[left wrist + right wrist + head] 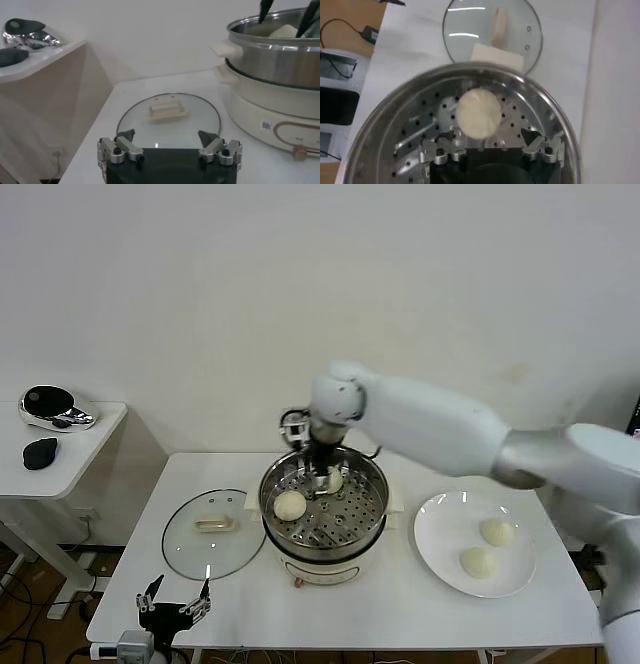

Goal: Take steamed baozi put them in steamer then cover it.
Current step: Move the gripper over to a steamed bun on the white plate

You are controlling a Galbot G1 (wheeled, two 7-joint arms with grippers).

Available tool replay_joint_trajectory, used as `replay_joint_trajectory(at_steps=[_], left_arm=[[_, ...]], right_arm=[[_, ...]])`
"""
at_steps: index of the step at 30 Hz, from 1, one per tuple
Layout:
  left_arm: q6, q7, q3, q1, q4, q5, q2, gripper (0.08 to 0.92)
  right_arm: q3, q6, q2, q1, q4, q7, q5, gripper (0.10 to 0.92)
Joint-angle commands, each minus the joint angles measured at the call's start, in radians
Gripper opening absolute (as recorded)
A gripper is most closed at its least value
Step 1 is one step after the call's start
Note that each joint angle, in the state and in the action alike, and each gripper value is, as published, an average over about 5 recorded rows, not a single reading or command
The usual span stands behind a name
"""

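Inside steamer: two baozi, right gripper spread, released, over rear one; two more beside, plated; left gripper open near cover.

Steel steamer on cream base, table center, uncovered. Two cream-white baozi on perforated tray inside, two more on plate to its right. Glass cover flat on table, handle up, left of steamer.

Cream-white buns sit on the shiny steel steamer's tray, dotted with round holes; its base is cream-white. Clear glass lid, cream handle. White plate, white bench.
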Motion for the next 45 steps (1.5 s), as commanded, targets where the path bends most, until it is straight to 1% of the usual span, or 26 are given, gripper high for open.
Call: replay_joint_trajectory(at_steps=[1, 5, 8, 13, 19, 27, 45], left_arm=[[0.000, 0.003, -0.001, 0.002, 0.001, -0.002, 0.003, 0.823], [0.004, 0.010, -0.003, 0.003, -0.004, -0.005, 0.004, 0.823], [0.007, 0.018, 0.000, 0.007, -0.013, -0.005, 0.003, 0.823], [0.006, 0.023, 0.001, 0.015, -0.015, -0.001, 0.000, 0.823], [0.006, 0.023, 0.003, 0.025, -0.019, 0.009, -0.004, 0.823], [0.004, 0.018, 0.001, 0.040, -0.017, 0.015, -0.015, 0.823], [-0.001, 0.014, 0.002, 0.068, -0.019, 0.030, -0.023, 0.823]], right_arm=[[0.038, 0.067, -0.330, 0.070, 0.202, -0.071, -0.001, 0.822], [0.085, 0.115, -0.479, 0.012, 0.245, -0.107, -0.053, 0.823], [0.135, 0.141, -0.567, -0.085, 0.268, -0.121, -0.120, 0.823], [0.274, 0.167, -0.639, -0.295, 0.273, -0.123, -0.227, 0.823], [0.356, 0.207, -0.629, -0.468, 0.212, -0.122, -0.305, 0.823], [0.322, 0.244, -0.597, -0.516, 0.103, -0.103, -0.351, 0.823], [0.397, 0.254, -0.527, -0.618, 0.041, -0.092, -0.433, 0.823]])
